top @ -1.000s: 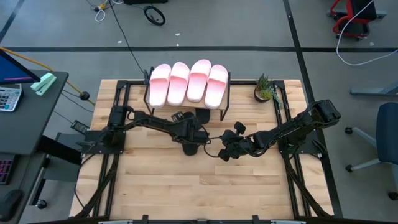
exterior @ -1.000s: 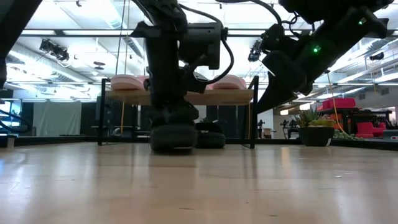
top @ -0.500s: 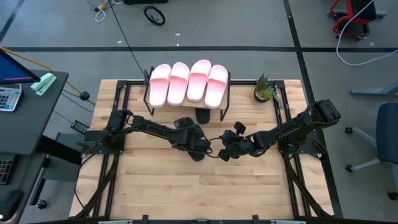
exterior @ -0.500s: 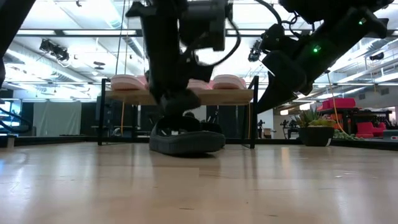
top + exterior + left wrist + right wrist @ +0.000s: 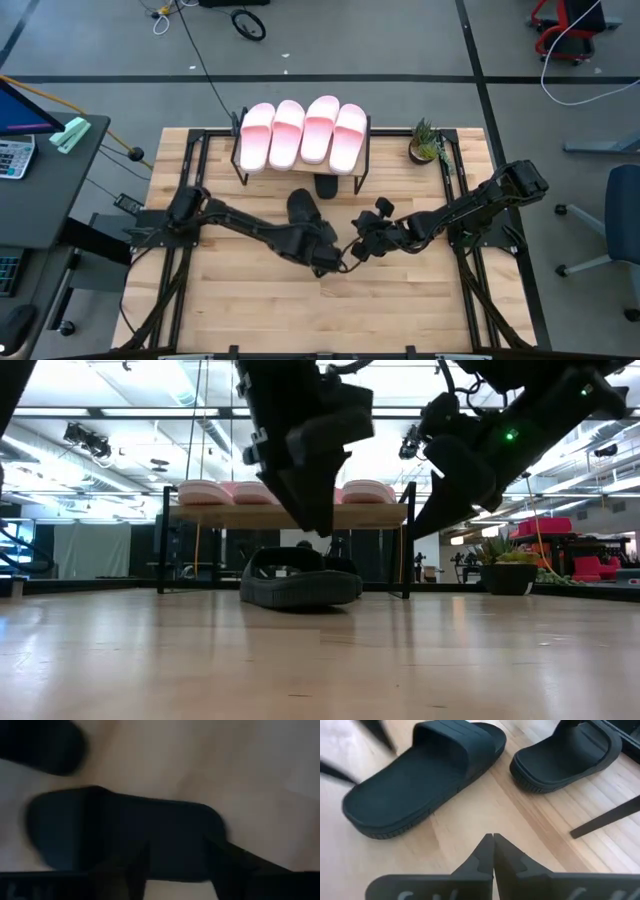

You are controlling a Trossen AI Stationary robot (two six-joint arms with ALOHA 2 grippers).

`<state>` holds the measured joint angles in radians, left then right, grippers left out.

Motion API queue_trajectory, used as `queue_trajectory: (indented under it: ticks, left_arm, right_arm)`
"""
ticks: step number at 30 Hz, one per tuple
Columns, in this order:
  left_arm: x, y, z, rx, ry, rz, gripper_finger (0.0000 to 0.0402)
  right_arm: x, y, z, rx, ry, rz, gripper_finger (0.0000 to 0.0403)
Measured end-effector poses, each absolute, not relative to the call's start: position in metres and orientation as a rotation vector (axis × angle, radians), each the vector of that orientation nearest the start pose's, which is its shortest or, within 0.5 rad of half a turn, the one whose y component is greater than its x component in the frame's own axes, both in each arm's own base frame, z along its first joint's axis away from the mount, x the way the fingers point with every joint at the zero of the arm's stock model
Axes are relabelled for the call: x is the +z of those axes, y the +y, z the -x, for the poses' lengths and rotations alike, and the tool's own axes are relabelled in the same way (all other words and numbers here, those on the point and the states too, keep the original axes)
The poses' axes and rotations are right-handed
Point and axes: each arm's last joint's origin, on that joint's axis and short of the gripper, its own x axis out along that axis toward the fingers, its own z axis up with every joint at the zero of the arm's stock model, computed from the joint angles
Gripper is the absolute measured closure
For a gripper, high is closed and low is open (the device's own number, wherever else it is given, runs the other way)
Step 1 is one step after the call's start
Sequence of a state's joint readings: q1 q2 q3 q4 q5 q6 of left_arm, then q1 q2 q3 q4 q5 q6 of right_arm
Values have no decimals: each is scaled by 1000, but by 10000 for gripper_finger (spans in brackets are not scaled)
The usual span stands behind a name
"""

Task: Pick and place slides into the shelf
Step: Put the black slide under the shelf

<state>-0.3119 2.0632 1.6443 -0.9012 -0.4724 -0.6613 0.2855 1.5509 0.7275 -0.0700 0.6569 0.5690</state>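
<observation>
Four pink slides (image 5: 305, 133) lie side by side on the top of the shelf (image 5: 362, 165) at the table's far side. One black slide (image 5: 300, 208) lies flat on its sole on the table in front of the shelf, and a second black slide (image 5: 327, 185) rests on the table under the shelf's top. My left gripper (image 5: 328, 262) hangs open above the table, nearer than the first black slide (image 5: 300, 585) and clear of it. Just to its right my right gripper (image 5: 493, 837) is shut and holds nothing, pointing at both black slides.
A small potted plant (image 5: 425, 142) stands at the far right, next to the shelf. The shelf's thin black legs (image 5: 605, 817) stand beside the second black slide. Bare wooden tabletop (image 5: 330, 310) stretches from the two grippers to the near edge.
My left gripper has let go of the black slide, risen, and drawn back toward the near edge and a little to the right. The slide, seen narrow-on under the gripper before, now lies flat on the table in front of the shelf.
</observation>
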Motion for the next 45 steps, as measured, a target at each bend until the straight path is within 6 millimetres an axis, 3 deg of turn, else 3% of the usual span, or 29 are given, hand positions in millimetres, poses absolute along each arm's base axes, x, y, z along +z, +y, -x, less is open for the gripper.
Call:
queue_trajectory:
  ticks: [8, 17, 23, 30, 45]
  left_arm:
    - [176, -161, -392, 299, 1014, 105, 386]
    - [152, -157, -390, 297, 940, 166, 396]
    - [130, -137, -380, 384, 1007, 187, 397]
    - [126, -114, -380, 433, 1036, 181, 397]
    - [125, -70, -369, 560, 1261, -35, 398]
  right_arm:
    - [156, 61, -275, -562, 677, -106, 397]
    - [157, 61, -275, -553, 678, -109, 398]
    - [157, 62, -275, -559, 672, -125, 397]
    - [157, 62, -275, -559, 672, -125, 399]
    - [157, 62, -275, -560, 672, -124, 396]
